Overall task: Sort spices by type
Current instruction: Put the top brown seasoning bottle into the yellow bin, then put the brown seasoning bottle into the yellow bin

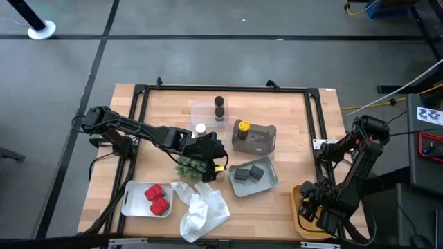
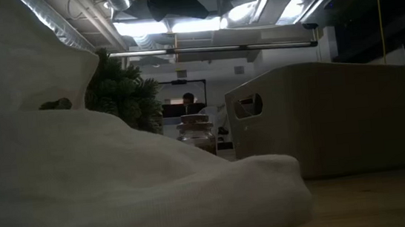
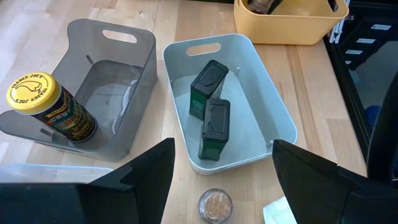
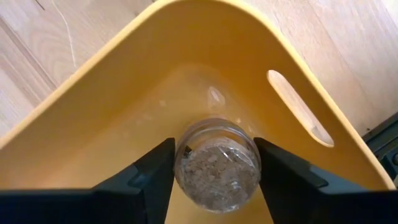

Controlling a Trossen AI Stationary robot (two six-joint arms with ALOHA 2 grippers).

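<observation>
Readable only on the yellow cap (image 3: 33, 92) of the jar (image 3: 59, 112) standing in the grey translucent tray (image 3: 127, 81), near the table's middle: "TRADER JOE'S" in dark letters curving round the cap's rim, seen in the left wrist view. Further print inside that ring and on the jar's dark, colourful side label, too small to make out. Embossed marks on the lids of the two dark green tins (image 3: 210, 102) in the pale tray (image 3: 280, 121) just right of the grey one, not legible. White-on-dark marks on a box (image 1: 430, 114) off the table's right edge, unreadable from above.
</observation>
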